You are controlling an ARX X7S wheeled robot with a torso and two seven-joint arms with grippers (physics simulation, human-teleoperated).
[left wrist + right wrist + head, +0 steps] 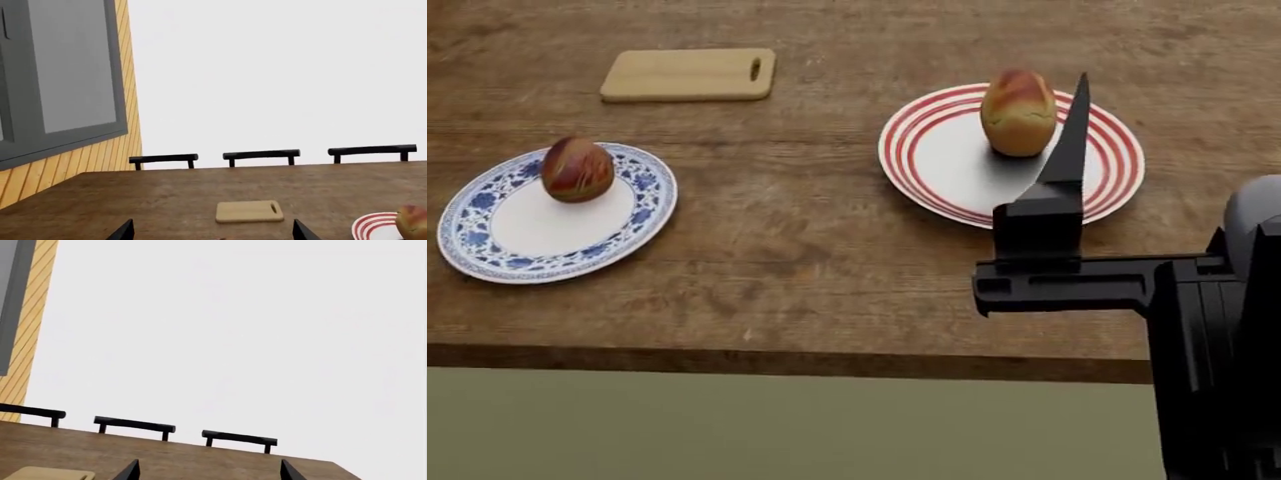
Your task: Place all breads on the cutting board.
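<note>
my right gripper (1068, 150) hangs above the striped plate (1114, 180), fingers spread with nothing between them, just beside the tan loaf (1018, 112) lying on that plate. the dark roll (577, 169) sits on the blue plate (481, 235). the board (689, 75) lies bare farther back. my left gripper (212, 235) is also spread.

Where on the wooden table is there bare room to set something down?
Bare wood lies between the blue-patterned plate and the red-striped plate, along the near table edge, and right of the light-wood cutting board, itself bare. Both plates are occupied; the right gripper overhangs the red one.
</note>
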